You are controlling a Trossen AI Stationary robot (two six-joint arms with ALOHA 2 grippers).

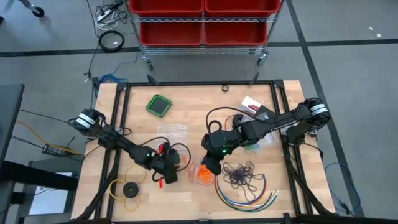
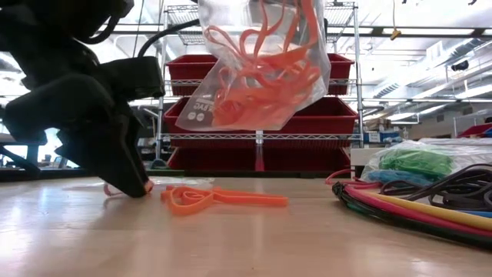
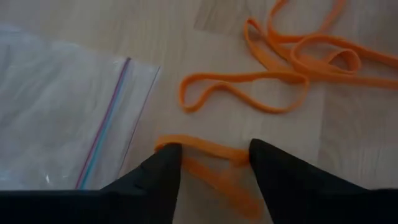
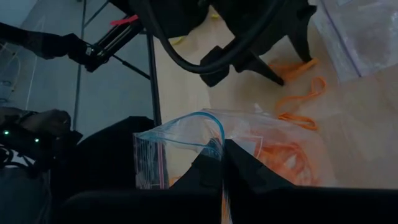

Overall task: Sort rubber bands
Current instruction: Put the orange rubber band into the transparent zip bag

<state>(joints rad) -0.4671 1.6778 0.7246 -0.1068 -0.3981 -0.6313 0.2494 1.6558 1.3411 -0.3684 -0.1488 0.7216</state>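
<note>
Red bins [image 2: 261,115] fill the shelving beyond the far edge of your wooden table [image 1: 186,205], and the work sits near the table's middle. Your right gripper [image 4: 222,149] is pinched shut on the top edge of a clear zip bag [image 2: 257,65], holding it off the surface so it hangs with its mouth up; you can see a tangle of orange rubber bands [image 2: 265,61] bunched inside it. A second clear bag [image 3: 59,112], with a blue and red zip line, lies flat on the wood beside your left gripper [image 3: 214,158]. That gripper is down at the surface with its fingers [image 3: 165,165] partly spread, straddling one orange band [image 3: 208,163] that lies between the tips and touches both; the fingers have not closed on it. More loose orange bands [image 3: 292,65] lie just beyond it, flattened into long narrow loops that in the low view run left to right along the table [image 2: 223,200]. Over to the right in that view you have another clear bag holding green bands [image 2: 415,163] with blue ones under them, and in front of it the long multicoloured cables [image 2: 430,211]. From above, a loose heap of dark purple bands [image 1: 242,174] rests on the wood just inside the curve of those cables.
</note>
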